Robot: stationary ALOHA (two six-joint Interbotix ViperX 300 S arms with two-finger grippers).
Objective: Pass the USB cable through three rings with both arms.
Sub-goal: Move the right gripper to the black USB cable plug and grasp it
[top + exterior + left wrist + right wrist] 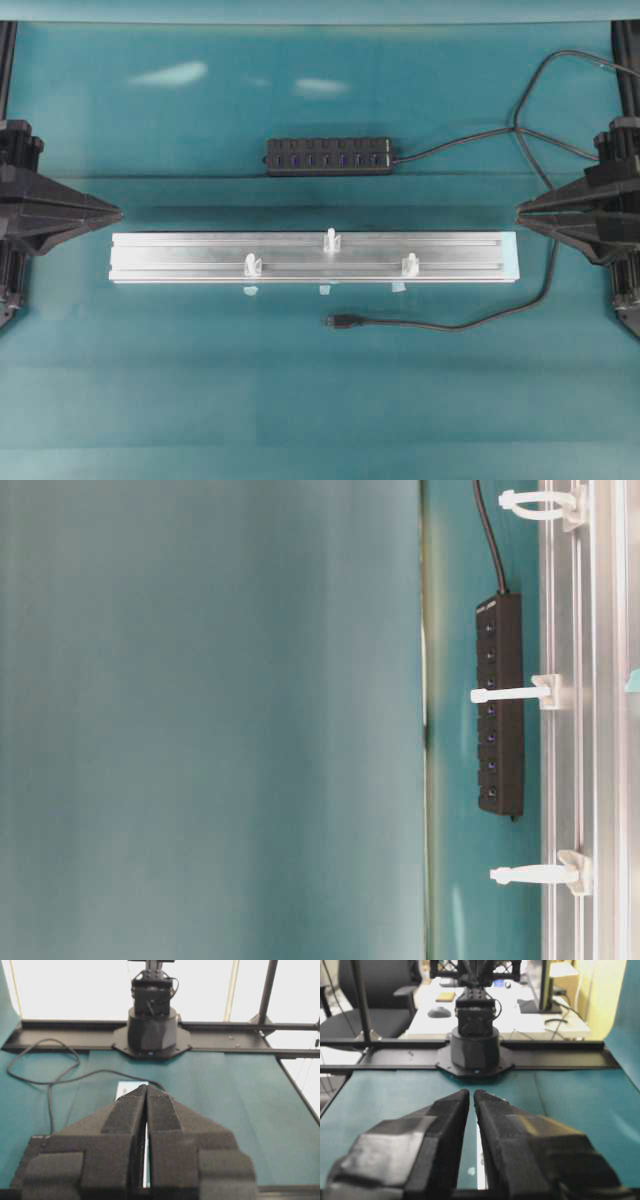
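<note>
So nothing has started: both the left gripper (118, 212) and right gripper (520, 211) are pinched shut and empty, and one must open to grab the USB cable (341, 321) plug lying near the three rings (331, 240)

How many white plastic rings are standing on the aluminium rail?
3. Seen from overhead: left ring on the near side, middle ring farther back, right ring on the near side. None looks hidden.

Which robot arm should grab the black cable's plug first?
Probably the right. The USB cable trails from that side, passing by the right gripper, though its plug lies near the middle. The left gripper is farther away. Both jaws are shut, holding nothing.
</note>
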